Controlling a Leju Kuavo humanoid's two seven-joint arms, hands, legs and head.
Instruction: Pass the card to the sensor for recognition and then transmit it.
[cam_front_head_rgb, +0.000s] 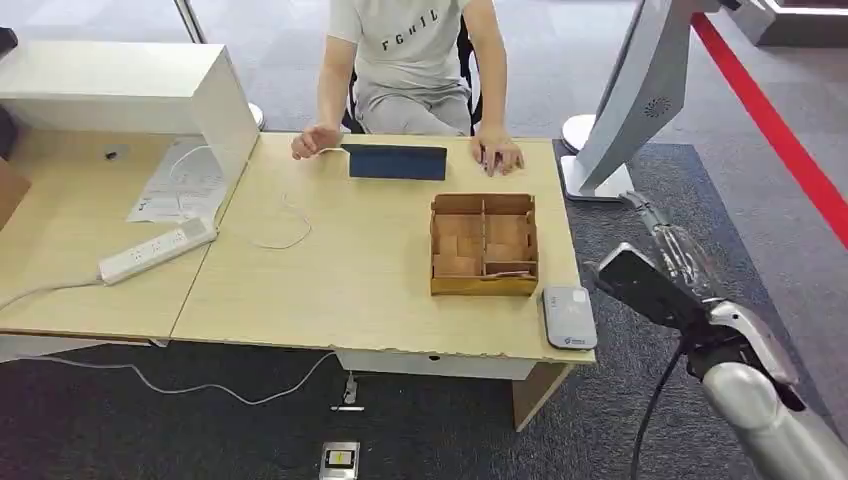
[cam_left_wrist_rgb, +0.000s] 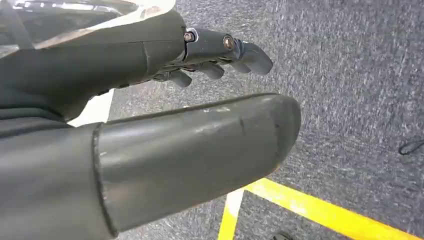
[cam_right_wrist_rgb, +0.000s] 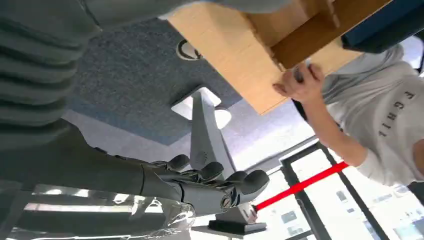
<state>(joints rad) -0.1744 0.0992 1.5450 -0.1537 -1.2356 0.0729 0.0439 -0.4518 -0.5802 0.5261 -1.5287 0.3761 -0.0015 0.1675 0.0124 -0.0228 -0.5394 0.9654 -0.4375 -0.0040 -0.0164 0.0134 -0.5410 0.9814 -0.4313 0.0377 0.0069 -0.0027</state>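
Right hand (cam_front_head_rgb: 672, 245) empty, fingers apart, raised beside table (cam_front_head_rgb: 330, 290), left hand (cam_left_wrist_rgb: 165, 100) empty over carpet (cam_left_wrist_rgb: 360, 100)

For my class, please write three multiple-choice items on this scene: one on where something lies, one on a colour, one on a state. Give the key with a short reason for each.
1. Where does the white card sensor lie?
A. On the table's near right corner, beside the wooden box
B. Inside the wooden box
C. On the floor under the table

2. What colour is the power strip?
A. Black
B. White
C. Red

3. What is the right hand doing?
A. Gripping the wooden box
B. Pressing on the sensor
C. Holding nothing, off the table's right edge

Key:
1 A, the sensor sits at the table corner just past the box.
2 B, the strip is plainly white on the lighter left desk.
3 C, the hand hangs over the carpet, fingers apart, nothing in it.
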